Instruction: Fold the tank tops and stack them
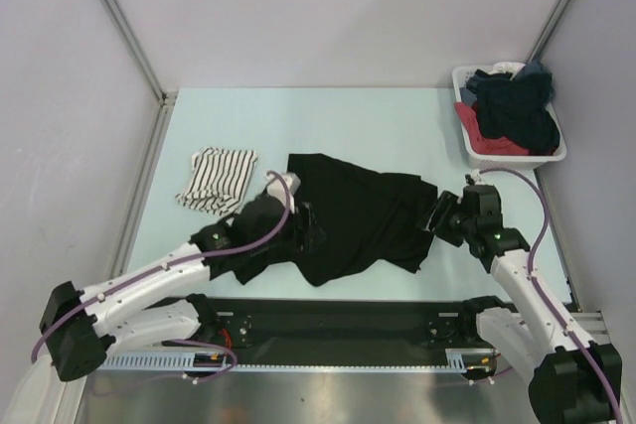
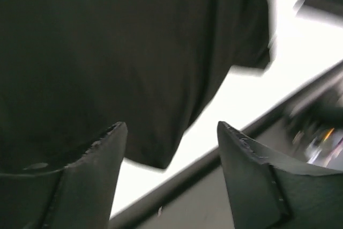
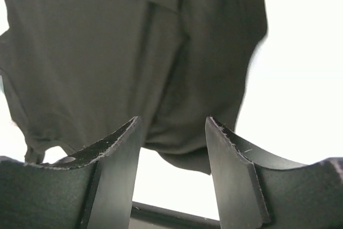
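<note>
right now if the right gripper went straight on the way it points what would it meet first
Most likely the black tank top: its edge lies just ahead of the right gripper, whose jaws are open, though depth is unclear.

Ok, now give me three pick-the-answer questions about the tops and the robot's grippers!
1. Where is the striped top? A left of the black top; B right of it; C on it.
2. How many tops lie loose on the table? A one; B two; C four.
3. The left gripper is: A open; B shut on the black top; C shut on the striped top.
Answers: A, it lies beside the black top's left edge; B, one striped, one black; A, jaws apart, clamping nothing.
</note>
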{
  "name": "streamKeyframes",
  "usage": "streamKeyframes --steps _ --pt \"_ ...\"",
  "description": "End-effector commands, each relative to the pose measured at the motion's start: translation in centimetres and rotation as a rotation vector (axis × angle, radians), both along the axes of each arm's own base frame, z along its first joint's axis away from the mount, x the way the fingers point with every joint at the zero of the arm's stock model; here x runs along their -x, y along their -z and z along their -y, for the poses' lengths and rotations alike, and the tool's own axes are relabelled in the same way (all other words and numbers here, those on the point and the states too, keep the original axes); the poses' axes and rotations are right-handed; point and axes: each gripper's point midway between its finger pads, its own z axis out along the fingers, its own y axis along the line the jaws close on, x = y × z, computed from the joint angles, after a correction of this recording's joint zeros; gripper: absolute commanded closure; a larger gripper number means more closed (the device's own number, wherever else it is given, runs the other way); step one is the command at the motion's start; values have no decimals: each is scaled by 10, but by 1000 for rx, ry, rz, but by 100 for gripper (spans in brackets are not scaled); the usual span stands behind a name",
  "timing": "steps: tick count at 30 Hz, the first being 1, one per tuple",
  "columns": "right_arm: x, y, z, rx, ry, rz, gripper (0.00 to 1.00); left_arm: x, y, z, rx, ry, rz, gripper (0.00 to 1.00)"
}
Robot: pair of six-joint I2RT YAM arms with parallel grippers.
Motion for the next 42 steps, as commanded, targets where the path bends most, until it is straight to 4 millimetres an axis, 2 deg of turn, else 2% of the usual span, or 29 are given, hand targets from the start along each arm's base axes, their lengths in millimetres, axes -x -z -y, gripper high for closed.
streamKeyframes --steps 1,2,3,7,11,15,18,19,21,22,24,25,26,30,34,35,37,38,39,41,42 --pt "17 19 0 -4 38 -65 46 34 39 13 17 42 -121 28" --pt "24 30 -1 0 50 -96 47 39 43 16 24 44 -136 29" --pt "28 35 -4 1 56 -116 48 48 55 20 2 69 -158 30" --pt "39 56 -6 28 82 -161 44 56 72 33 -12 97 -200 28" --pt "40 69 -4 52 105 -173 43 51 84 37 -39 85 -204 24" --pt "37 78 1 86 129 -183 47 37 101 34 -135 43 -192 26" --pt "34 81 4 96 149 -185 57 30 113 28 -186 19 -199 32" --pt "33 81 7 109 160 -181 64 28 116 26 -196 9 -199 32" --pt "31 81 11 122 193 -186 69 21 125 16 -225 -34 -199 34" --pt "30 81 14 132 206 -182 78 18 128 13 -230 -48 -203 35" --pt "26 80 15 130 214 -173 85 11 137 1 -241 -85 -219 41" --pt "24 79 15 125 213 -168 96 7 138 -1 -233 -93 -212 45" --pt "22 78 16 124 217 -163 100 3 138 -4 -226 -102 -212 56" --pt "17 78 31 134 282 -188 100 -15 138 -26 -227 -171 -216 100" --pt "14 69 47 147 351 -172 100 -27 127 -49 -203 -244 -190 100" --pt "12 62 52 150 374 -152 100 -30 118 -52 -178 -259 -166 100" --pt "10 53 64 178 420 -130 100 -33 115 -68 -182 -316 -152 100" --pt "9 46 68 181 427 -106 100 -38 105 -74 -157 -344 -127 100" --pt "9 43 74 194 450 -101 100 -38 103 -80 -156 -361 -117 100" --pt "6 36 78 198 451 -76 94 -40 94 -90 -139 -393 -96 99" --pt "5 34 76 190 441 -72 90 -40 90 -88 -127 -378 -85 91"
